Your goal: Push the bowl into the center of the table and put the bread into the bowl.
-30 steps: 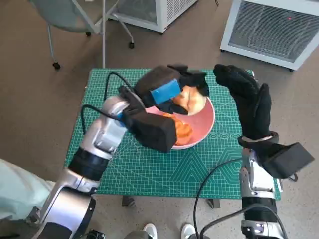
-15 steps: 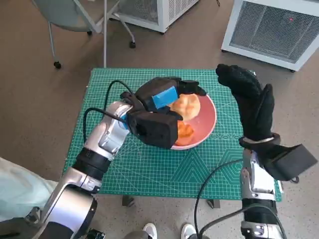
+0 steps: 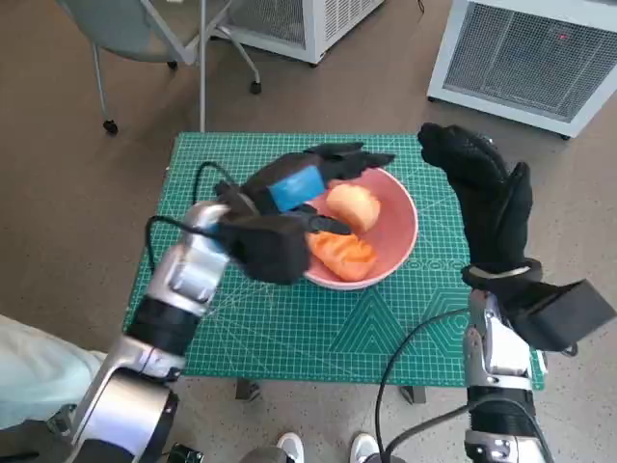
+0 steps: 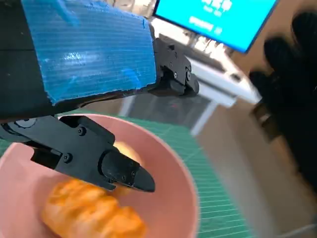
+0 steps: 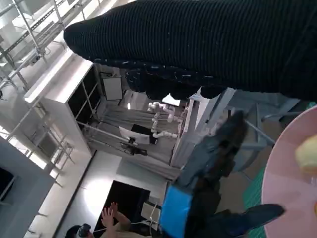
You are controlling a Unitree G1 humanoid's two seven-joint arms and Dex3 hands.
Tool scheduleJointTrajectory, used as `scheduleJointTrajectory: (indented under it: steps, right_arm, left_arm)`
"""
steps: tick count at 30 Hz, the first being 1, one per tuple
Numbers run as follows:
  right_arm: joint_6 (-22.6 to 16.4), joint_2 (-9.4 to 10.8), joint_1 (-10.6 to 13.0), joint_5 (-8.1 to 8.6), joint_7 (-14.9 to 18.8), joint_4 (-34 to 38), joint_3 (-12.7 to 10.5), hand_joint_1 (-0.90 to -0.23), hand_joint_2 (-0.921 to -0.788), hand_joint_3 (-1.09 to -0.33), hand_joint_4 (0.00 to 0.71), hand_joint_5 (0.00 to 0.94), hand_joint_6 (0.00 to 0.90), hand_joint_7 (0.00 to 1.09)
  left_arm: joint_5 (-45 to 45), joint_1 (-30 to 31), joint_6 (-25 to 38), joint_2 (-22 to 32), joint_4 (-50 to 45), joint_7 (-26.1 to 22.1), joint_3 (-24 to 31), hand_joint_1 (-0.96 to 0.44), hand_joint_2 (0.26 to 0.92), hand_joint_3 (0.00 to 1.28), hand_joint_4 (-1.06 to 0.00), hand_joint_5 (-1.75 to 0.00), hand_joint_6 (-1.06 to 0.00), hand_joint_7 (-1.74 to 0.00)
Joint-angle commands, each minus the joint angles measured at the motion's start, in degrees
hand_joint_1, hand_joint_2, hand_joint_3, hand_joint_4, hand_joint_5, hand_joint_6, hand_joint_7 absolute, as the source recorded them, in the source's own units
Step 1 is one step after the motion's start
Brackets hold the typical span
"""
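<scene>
Pink and shallow, the bowl (image 3: 390,253) sits on the green cutting mat (image 3: 289,328) that covers the tabletop (image 3: 183,154), roughly in the middle and a little toward the far side. Two pieces of bread lie inside it: a pale round roll (image 3: 352,204) toward the far side and a darker orange piece (image 3: 343,254) nearer the robot, the two touching.

Over the bowl's left rim hangs the left hand (image 3: 299,188), its blue-taped back up and its black fingers (image 3: 349,156) spread apart; it holds nothing. In the left wrist view one finger (image 4: 84,156) reaches over the bowl's inside above the orange piece, and whether it touches the bread is hard to tell from this angle.

To the right of the bowl, the gloved right hand (image 3: 482,193) is raised above the mat's far right part, fingers extended and close together, empty, apart from the bowl.

On the floor beyond the tabletop stand a white vented unit (image 3: 530,53) at far right and a chair on castors (image 3: 135,39) at far left. The right wrist view shows a person's raised hand (image 5: 106,215) in the background.
</scene>
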Motion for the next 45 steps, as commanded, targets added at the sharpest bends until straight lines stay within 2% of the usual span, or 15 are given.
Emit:
scheduleJointTrajectory:
  steps: [1,11,20,27,37,45]
  right_arm:
    - [1.65,0.44,1.21,0.86,-0.58,-1.03,-0.03,-0.683,-0.921,-0.696,0.178,0.001,0.003,0.50]
    - [3.02,0.45,1.70,0.96,-1.09,-4.45,0.34,-0.698,-0.921,-0.669,0.179,0.001,0.005,0.51]
    - [1.66,-0.16,-0.16,-0.09,-1.08,-3.46,0.41,-0.690,-0.921,-0.677,0.180,0.001,0.004,0.51]
    - [0.40,-0.39,-1.84,-1.22,-1.13,-1.80,0.60,-0.679,-0.921,-0.690,0.179,0.000,0.001,0.52]
    - [0.37,-0.17,-3.44,-2.00,-1.55,-0.84,1.29,-0.687,-0.921,-0.702,0.174,0.000,0.000,0.51]
    - [1.17,-0.47,-3.96,-2.51,-2.21,-1.86,1.76,-0.689,-0.921,-0.706,0.167,0.000,-0.001,0.51]
  left_arm:
    - [-6.88,1.88,-0.48,0.73,-3.24,-3.33,4.09,-0.41,0.910,0.00,-0.05,0.00,-0.26,0.00]
    - [-19.03,5.15,-1.44,-0.98,-7.10,-6.70,11.14,-0.44,0.920,0.05,-0.04,0.00,-0.25,0.00]
    - [-26.99,7.90,-8.09,-8.44,-4.42,-4.54,16.16,-0.50,0.921,0.22,-0.09,-0.02,-0.28,-0.01]
    - [-26.32,8.61,-13.91,-12.30,-0.38,-1.95,17.28,-0.52,0.921,0.30,-0.13,-0.03,-0.28,-0.02]
    - [-23.34,8.67,-20.78,-12.75,3.58,0.16,17.38,-0.56,0.921,0.40,-0.14,-0.02,-0.26,-0.01]
    - [-23.43,8.82,-23.02,-13.29,4.66,1.19,17.66,-0.57,0.921,0.43,-0.13,-0.01,-0.24,0.00]
